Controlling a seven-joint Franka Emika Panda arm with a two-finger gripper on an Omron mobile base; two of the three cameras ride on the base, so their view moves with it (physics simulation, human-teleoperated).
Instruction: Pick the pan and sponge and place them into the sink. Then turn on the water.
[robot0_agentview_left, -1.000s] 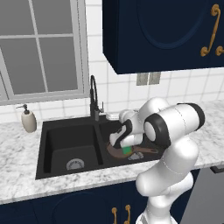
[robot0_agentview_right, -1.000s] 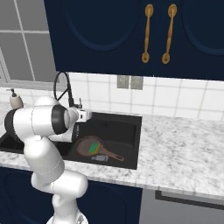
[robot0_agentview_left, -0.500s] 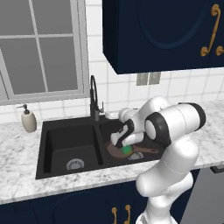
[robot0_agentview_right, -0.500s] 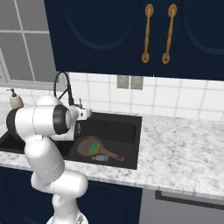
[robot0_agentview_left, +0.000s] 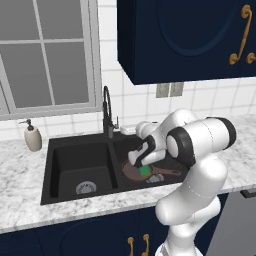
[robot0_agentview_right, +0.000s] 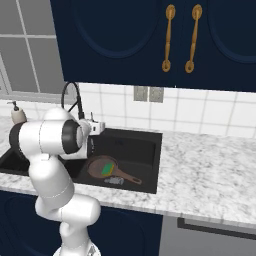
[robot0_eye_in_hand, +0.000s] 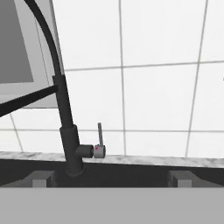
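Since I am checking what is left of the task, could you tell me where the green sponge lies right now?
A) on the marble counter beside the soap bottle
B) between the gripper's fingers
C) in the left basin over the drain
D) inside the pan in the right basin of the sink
D: the sponge rests inside the pan, which lies in the right basin of the sink.

Rendered scene, evenly and brightly lit, no clear light source. Soft shading only; sink (robot0_agentview_left: 60, 172) basins read dark and matte. No glare on the wall tiles (robot0_eye_in_hand: 162, 96). Edges slightly soft; no lens distortion or motion blur.
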